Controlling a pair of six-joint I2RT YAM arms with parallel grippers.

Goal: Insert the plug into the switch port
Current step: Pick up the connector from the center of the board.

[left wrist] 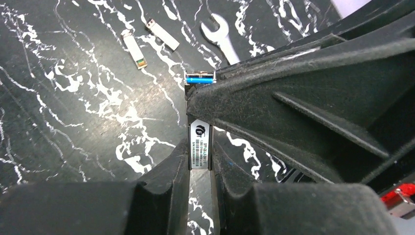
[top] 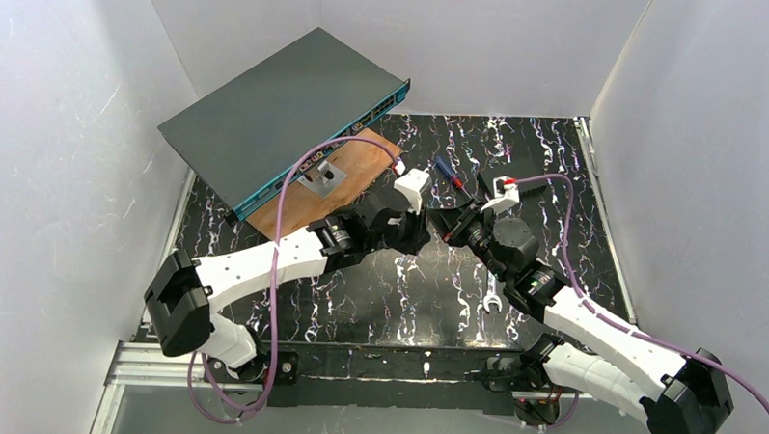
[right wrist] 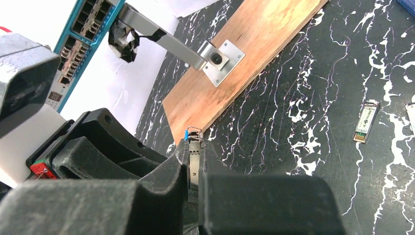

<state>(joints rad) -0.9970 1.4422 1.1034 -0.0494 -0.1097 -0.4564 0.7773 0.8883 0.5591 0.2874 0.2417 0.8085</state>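
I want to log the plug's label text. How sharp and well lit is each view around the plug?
Left wrist view: the plug is sharp and evenly lit, yet its label print is too small to read; the close fingers are soft. Right wrist view: plug edge-on, white surface by the switch very bright. Top view: even light, plug not discernible.

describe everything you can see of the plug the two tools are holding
The plug is a slim silver metal module with a white printed label on one face and a blue latch at its far end. Both tools grip it: the left tool pinches the label end, the right tool clamps it nearer the latch. They hide most of its body. It is clear of the switch, not in a port.
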